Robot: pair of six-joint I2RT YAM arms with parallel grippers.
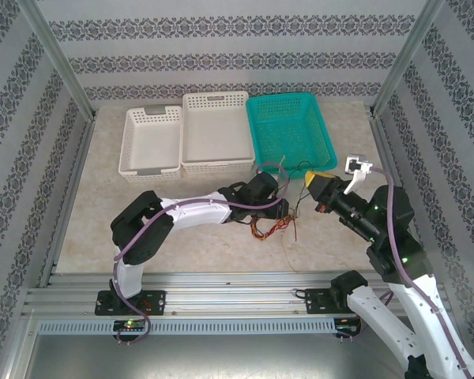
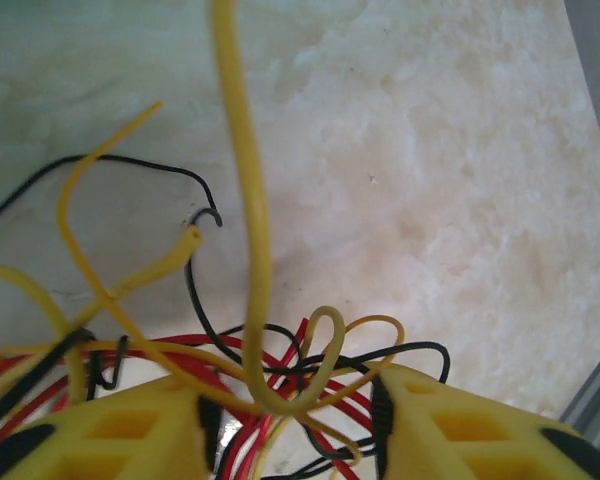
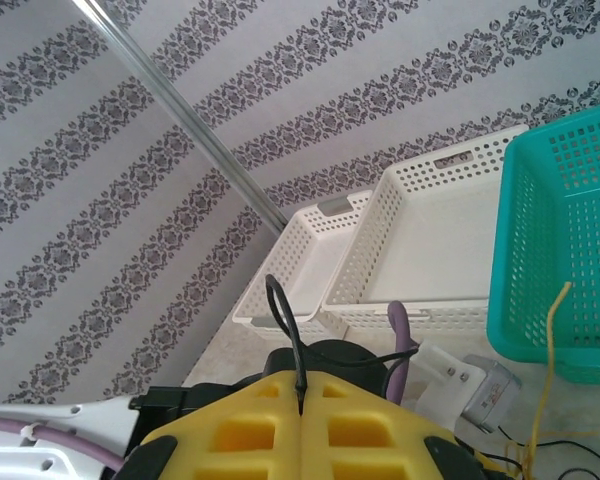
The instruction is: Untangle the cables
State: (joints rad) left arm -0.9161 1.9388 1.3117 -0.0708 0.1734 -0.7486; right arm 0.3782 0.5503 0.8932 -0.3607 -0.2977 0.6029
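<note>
The cables (image 1: 267, 227) lie in a tangle of red, yellow, orange and black wires on the table's middle. My left gripper (image 1: 278, 191) is down over them. In the left wrist view its yellow fingers (image 2: 130, 425) stand apart with the knot of cables (image 2: 310, 365) between them. A thick yellow cable (image 2: 242, 180) rises out of the knot. My right gripper (image 1: 316, 184) hovers just right of the tangle. It is shut (image 3: 301, 385) on a black cable (image 3: 283, 318) whose loop sticks out above the fingertips.
Three baskets stand in a row at the back: a small white one (image 1: 150, 140), a larger white one (image 1: 216, 130) and a teal one (image 1: 291, 130). A metal rail (image 1: 221, 288) runs along the near edge.
</note>
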